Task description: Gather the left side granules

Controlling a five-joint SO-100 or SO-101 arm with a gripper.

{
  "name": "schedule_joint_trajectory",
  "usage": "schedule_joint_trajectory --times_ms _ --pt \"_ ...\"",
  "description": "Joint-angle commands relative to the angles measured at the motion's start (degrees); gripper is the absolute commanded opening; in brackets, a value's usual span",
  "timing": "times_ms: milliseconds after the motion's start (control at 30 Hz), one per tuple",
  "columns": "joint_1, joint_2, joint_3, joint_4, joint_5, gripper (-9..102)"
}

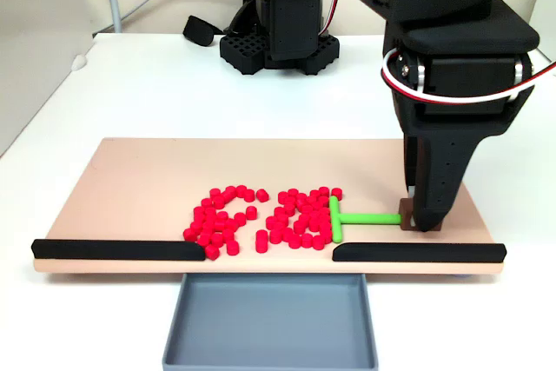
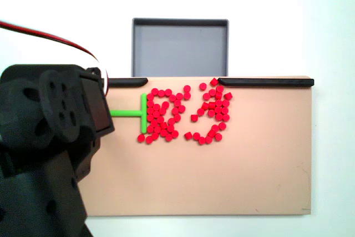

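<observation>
Dozens of tiny red granules (image 1: 261,215) lie on the tan board (image 1: 130,171) in two loose clusters with a narrow gap between them. In a fixed view the green T-shaped pusher (image 1: 335,219) rests its crossbar against the right cluster's edge. Its stem runs right to a brown block (image 1: 407,211). My black gripper (image 1: 426,221) stands upright over that block and is shut on it. From the opposite side, the granules (image 2: 183,115) sit right of the pusher (image 2: 142,114), and my arm (image 2: 55,137) hides the pusher's handle end.
Two black strips (image 1: 117,249) (image 1: 417,252) line the board's front edge with a gap between them. A grey tray (image 1: 269,323) sits below that gap, also seen as the tray (image 2: 180,48) at the top. The arm's base (image 1: 278,32) stands at the back.
</observation>
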Motion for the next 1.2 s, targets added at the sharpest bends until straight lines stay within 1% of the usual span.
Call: schedule_joint_trajectory --times_ms 0,1167 --pt "0.88 1.32 -0.18 -0.09 -0.7 0" --pt "2.46 1.67 -0.09 -0.09 -3.78 0"
